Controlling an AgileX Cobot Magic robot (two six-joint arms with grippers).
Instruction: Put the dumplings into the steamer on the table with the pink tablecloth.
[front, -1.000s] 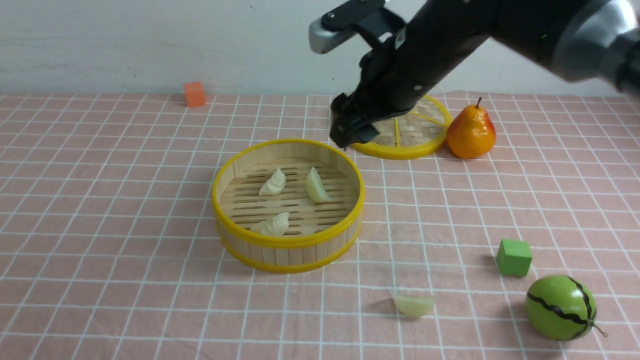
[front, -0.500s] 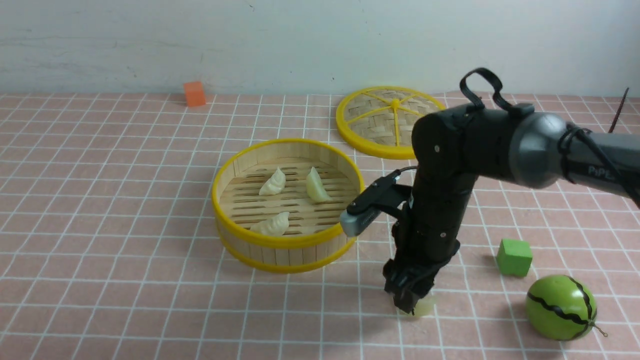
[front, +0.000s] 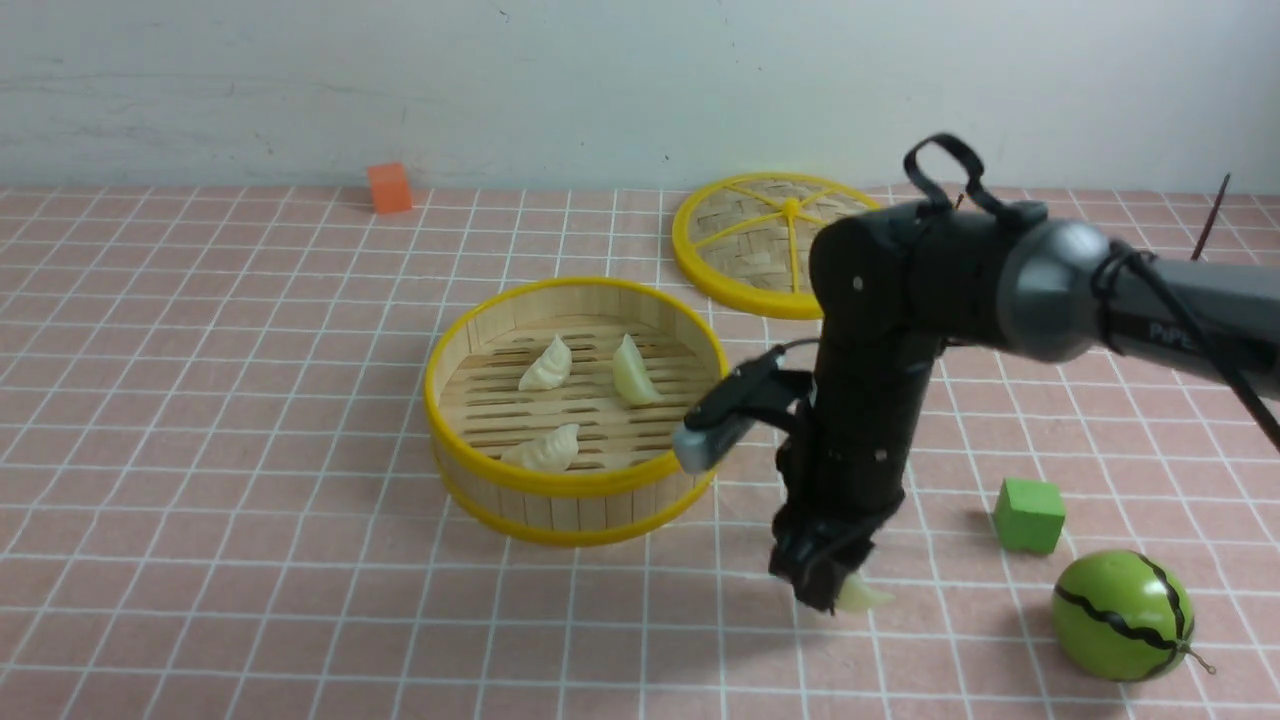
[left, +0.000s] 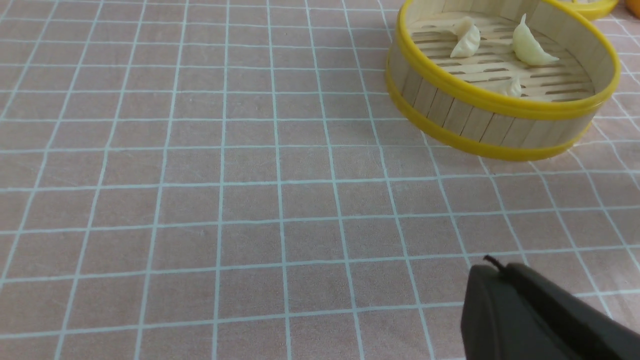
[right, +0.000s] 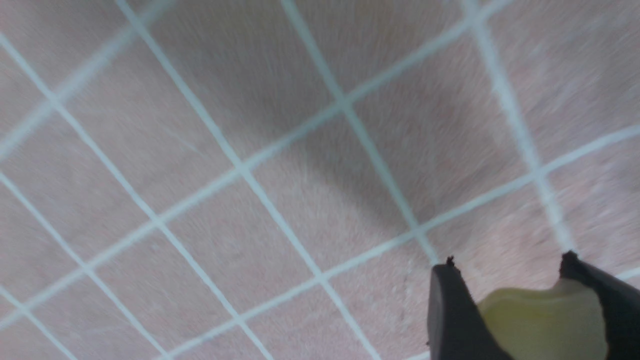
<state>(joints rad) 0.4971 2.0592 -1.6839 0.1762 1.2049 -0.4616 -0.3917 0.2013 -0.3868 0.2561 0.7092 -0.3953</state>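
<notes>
The steamer stands mid-table on the pink tablecloth. It holds two cream dumplings and one pale green dumpling. My right gripper points down in front and to the right of the steamer, shut on the second green dumpling, just above the cloth. In the right wrist view that dumpling sits between the fingers of the gripper. In the left wrist view the left gripper is shut and empty over bare cloth, apart from the steamer. The left gripper is out of the front view.
The flat woven lid lies behind the steamer, partly behind my right arm. A green cube and a toy watermelon sit at the front right. An orange cube sits at the back left.
My right arm came down from behind the steamer to the green dumpling at the front right, closed on it, and has lifted it slightly off the cloth.
</notes>
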